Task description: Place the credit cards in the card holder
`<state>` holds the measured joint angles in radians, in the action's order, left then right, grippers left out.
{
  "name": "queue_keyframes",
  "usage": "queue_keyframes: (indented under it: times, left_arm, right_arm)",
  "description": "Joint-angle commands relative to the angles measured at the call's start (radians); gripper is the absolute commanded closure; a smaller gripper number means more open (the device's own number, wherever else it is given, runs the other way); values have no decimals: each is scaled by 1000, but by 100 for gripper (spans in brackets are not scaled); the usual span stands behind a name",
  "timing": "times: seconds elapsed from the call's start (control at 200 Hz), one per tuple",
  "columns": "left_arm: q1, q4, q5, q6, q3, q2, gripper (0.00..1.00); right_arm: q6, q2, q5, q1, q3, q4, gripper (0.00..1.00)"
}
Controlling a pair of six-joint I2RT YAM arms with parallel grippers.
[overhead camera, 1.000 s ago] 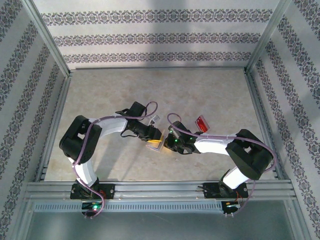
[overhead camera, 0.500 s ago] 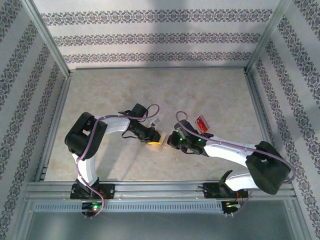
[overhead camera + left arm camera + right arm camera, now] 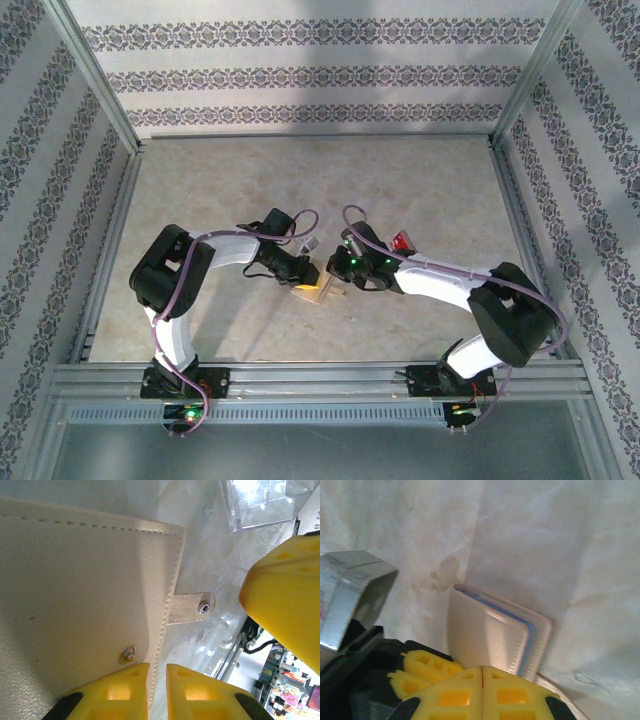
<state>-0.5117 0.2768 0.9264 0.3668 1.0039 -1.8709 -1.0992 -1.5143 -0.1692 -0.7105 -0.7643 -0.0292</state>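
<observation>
Wallet [image 3: 75, 580] edge runs hidden between left pincer [image 3: 157, 671] fingers — clamped; right pincer [image 3: 482, 672] closed just beside, contents unclear.

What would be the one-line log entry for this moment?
left gripper shut on card holder edge | right gripper shut, beside holder | red card on table, outside holder

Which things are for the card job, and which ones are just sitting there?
For the job:
card holder
red credit card
left gripper
right gripper

Just there:
clear plastic box
table
patterned walls
metal frame
</observation>
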Motion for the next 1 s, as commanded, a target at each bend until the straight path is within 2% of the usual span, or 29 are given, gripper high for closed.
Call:
queue_keyframes:
  times: [0.0,0.34,0.45,0.595,0.76,0.994]
  left_arm:
    - [-13,1,-13,-11,-20,1,85]
    - [-15,-6,13,-5,-20,20,85]
    - [-13,64,-6,-33,17,46,85]
    - [-13,75,18,-40,27,93,84]
    - [-7,110,-47,-86,33,120,84]
    - [-6,131,-91,-110,52,36,85]
  right_arm:
    - [30,-45,-24,4,-36,15,100]
    - [24,-170,-59,20,-31,61,100]
    - [25,-167,-50,20,-10,63,100]
    - [36,-166,-44,26,9,51,100]
    - [44,-146,-42,28,17,48,100]
    - [55,-127,-45,26,-3,26,100]
